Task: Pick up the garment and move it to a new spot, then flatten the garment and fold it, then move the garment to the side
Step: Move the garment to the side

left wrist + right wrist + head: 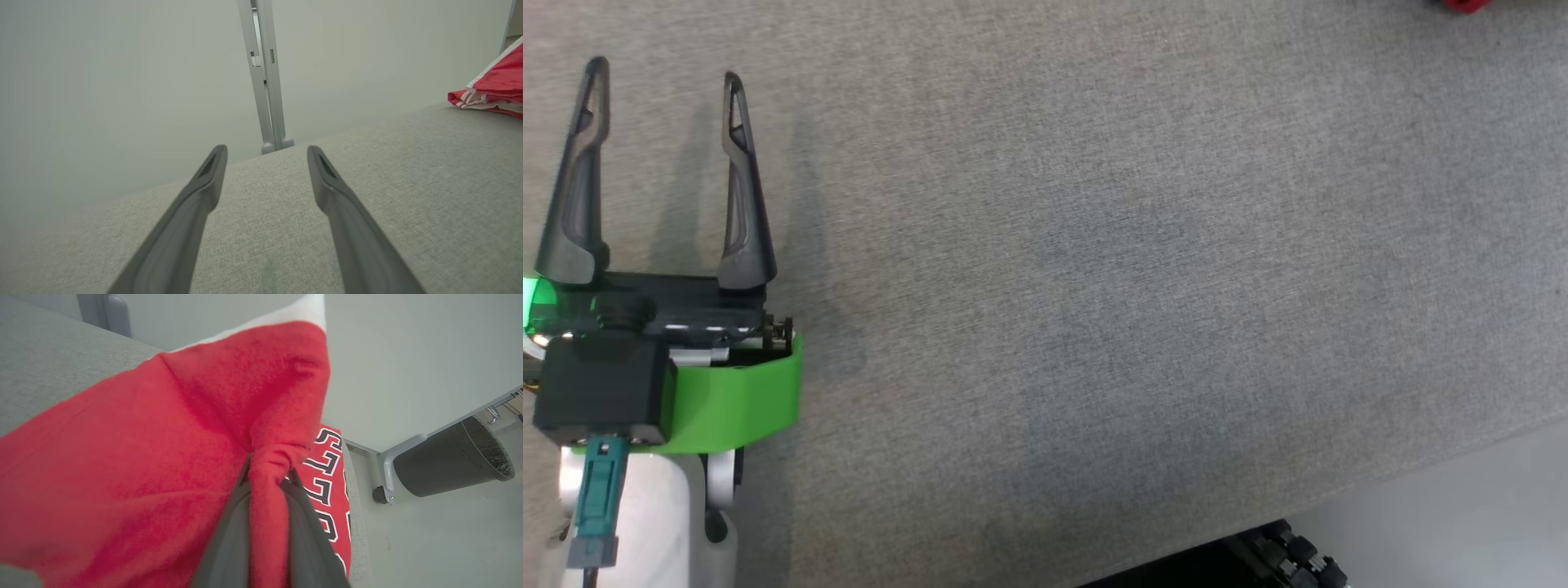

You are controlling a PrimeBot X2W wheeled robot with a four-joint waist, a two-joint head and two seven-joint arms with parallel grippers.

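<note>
The right gripper [267,473] is clamped on a bunched fold of the red garment [143,457], likely to lift it from the 1 o'clock corner of the grey cloth surface [1135,286], while the left gripper [664,72] hovers spread and empty at 9 o'clock, probably kept free for flattening.

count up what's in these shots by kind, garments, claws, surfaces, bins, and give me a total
red garment: 1
claws: 2 (left claw open, right claw shut on the garment)
grey padded surface: 1
dark bin: 1
total: 5
</note>
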